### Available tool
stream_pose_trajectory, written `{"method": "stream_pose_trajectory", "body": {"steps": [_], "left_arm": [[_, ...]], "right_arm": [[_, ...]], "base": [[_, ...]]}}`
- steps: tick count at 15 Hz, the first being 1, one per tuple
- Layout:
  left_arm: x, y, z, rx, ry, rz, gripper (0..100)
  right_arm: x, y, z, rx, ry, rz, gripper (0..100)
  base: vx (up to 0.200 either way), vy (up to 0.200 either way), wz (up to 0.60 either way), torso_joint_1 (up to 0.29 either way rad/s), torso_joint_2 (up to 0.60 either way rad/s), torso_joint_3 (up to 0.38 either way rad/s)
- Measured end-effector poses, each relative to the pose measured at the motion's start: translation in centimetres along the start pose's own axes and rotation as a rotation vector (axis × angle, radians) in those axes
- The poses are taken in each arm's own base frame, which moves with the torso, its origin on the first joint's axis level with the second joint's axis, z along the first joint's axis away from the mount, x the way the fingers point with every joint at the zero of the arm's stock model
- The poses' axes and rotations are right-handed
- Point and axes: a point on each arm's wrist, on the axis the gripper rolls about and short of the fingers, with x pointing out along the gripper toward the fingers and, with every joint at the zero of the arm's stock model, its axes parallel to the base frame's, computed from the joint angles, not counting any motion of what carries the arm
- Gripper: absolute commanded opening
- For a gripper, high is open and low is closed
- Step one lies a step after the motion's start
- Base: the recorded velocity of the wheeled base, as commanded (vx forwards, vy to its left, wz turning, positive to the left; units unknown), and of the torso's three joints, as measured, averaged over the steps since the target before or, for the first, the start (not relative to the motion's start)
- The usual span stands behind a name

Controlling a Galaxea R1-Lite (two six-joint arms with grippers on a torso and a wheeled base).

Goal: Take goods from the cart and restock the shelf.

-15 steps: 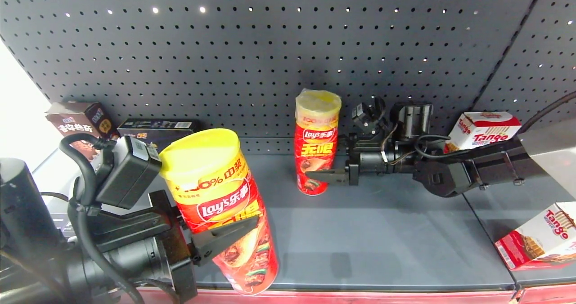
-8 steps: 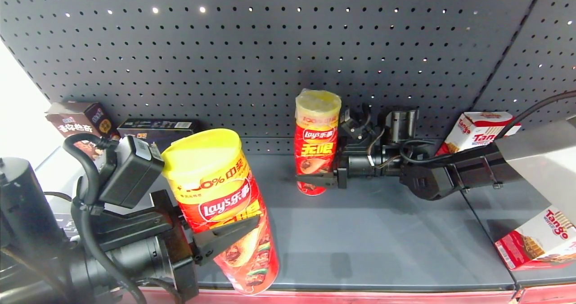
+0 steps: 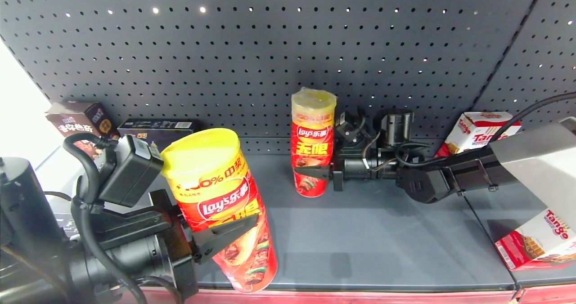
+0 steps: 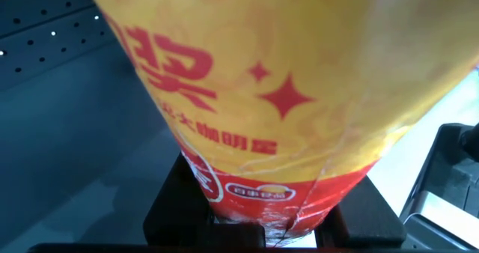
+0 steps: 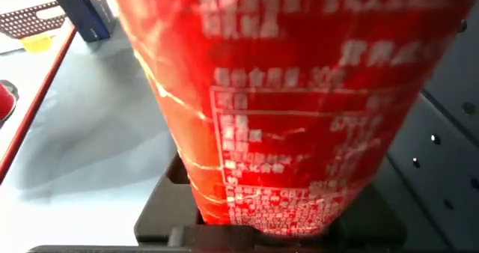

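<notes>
While the left gripper (image 3: 231, 234) is clamped on a tilted chip can (image 3: 216, 191) at the front edge of the shelf (image 3: 382, 241), the right gripper (image 3: 311, 173) is closed around a second upright can (image 3: 313, 133) near its back.

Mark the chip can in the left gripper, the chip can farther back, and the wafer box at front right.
Front chip can (image 3: 200, 151): head view, yellow lid.
Rear chip can (image 3: 312, 142): head view, red label.
Wafer box (image 3: 535, 241): head view, front face.
</notes>
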Motion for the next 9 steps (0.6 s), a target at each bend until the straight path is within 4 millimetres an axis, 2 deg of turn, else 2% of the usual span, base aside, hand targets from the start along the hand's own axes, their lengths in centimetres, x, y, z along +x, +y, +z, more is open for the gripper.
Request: {"method": "stream_pose_trajectory", "body": {"steps": [4, 7, 9], "left_arm": [[-0.1, 0.0, -0.1, 0.0, 0.003, 0.001, 0], [-0.1, 0.0, -0.2, -0.001, 0.005, 0.001, 0], [-0.1, 0.0, -0.2, -0.001, 0.004, 0.003, 0]], "right_arm": [[-1.4, 1.4, 1.7, -0.01, -0.007, 0.0, 0], [-3.2, 4.2, 2.7, -0.034, 0.001, 0.011, 0], [-4.2, 6.0, 2.4, -0.085, 0.004, -0.001, 0]], "base": [[0.0, 0.0, 0.0, 0.0, 0.0, 0.0], [0.0, 0.0, 0.0, 0.0, 0.0, 0.0], [0.0, 0.0, 0.0, 0.0, 0.0, 0.0]]}}
